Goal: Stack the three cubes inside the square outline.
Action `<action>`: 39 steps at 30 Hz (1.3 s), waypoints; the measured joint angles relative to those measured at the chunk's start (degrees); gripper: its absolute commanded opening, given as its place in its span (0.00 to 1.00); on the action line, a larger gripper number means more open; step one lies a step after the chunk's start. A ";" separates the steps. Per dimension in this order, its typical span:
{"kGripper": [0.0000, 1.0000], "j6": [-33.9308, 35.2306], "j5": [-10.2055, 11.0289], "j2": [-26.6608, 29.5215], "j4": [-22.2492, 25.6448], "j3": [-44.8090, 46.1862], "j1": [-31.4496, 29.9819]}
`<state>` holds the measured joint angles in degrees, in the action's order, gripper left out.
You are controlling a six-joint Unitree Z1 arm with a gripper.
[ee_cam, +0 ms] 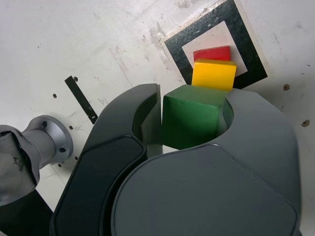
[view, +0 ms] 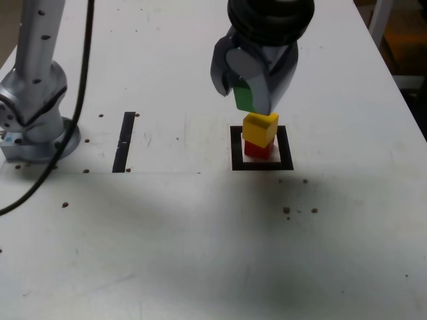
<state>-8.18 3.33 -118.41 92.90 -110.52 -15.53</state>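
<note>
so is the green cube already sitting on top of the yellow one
No, the green cube is held in the gripper, raised beside and above the yellow cube.

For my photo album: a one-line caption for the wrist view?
Gripper carries green cube toward yellow cube on red cube.

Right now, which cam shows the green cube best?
Wrist view: the green cube fills the middle, clamped in the gripper, two faces visible. The exterior view shows only a green sliver behind the jaw, above the yellow cube.
</note>
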 measured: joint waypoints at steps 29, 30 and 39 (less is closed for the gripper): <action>0.33 0.00 3.51 -3.66 0.00 -1.04 -0.41; 0.33 0.00 3.66 -3.66 0.00 -1.05 -0.40; 0.45 0.00 4.17 -4.34 0.00 -1.31 -0.11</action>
<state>-8.18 7.50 -122.74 92.89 -111.84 -15.64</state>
